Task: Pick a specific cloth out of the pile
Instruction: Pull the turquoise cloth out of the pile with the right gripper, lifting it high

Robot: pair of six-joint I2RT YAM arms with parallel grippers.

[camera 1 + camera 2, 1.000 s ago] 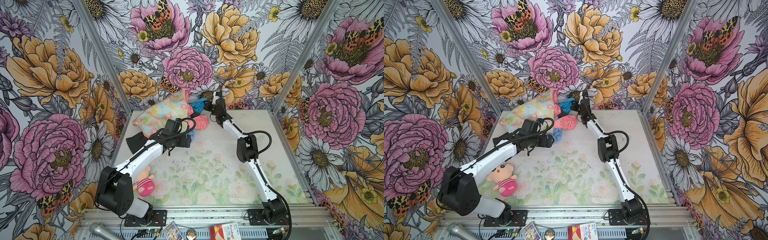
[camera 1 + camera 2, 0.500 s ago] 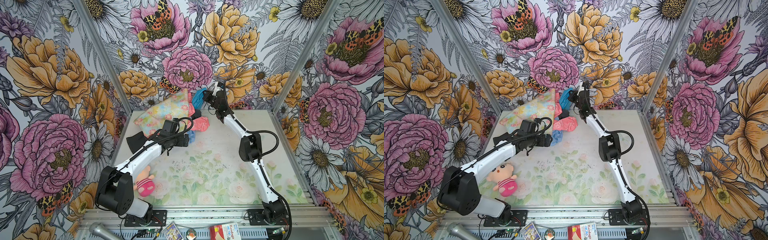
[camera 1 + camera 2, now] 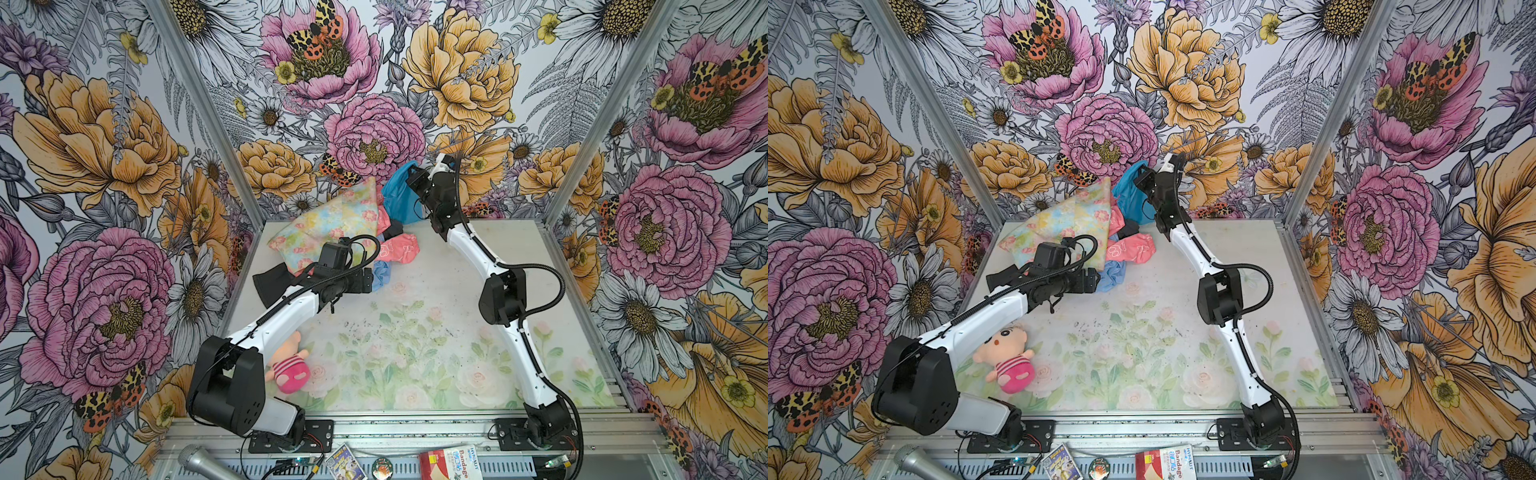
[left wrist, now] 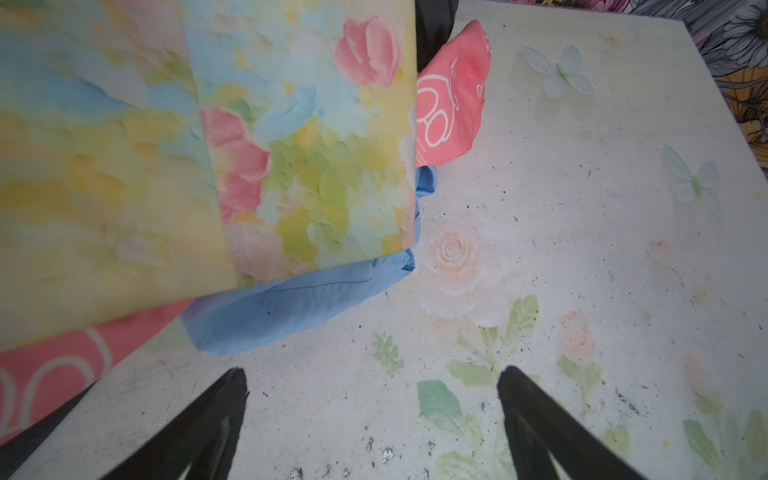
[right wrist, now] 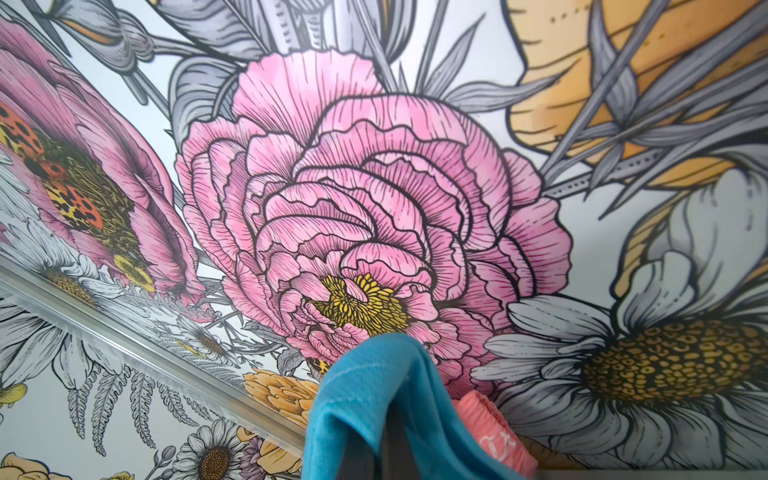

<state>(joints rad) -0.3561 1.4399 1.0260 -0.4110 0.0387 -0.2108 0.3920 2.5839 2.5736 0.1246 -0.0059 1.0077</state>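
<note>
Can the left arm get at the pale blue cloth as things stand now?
Probably yes. The open left gripper faces the pale blue cloth across bare table; the floral cloth covers only its far part.

Light was bright and even, shadows faint; top views bowed at edges; the near floral cloth (image 4: 104, 187) was blurred.

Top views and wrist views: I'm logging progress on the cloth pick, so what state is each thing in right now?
Plain turquoise-blue cloth: gripped, hanging above the pile.
Right gripper: shut on that cloth.
Left gripper: open, empty, over the table.
Pastel floral-print cloth: draped, one corner peaked up.
Pale sky-blue cloth: partly under the floral cloth.
Coral-pink printed cloth: crumpled.
Plush doll: lying face up.
</note>
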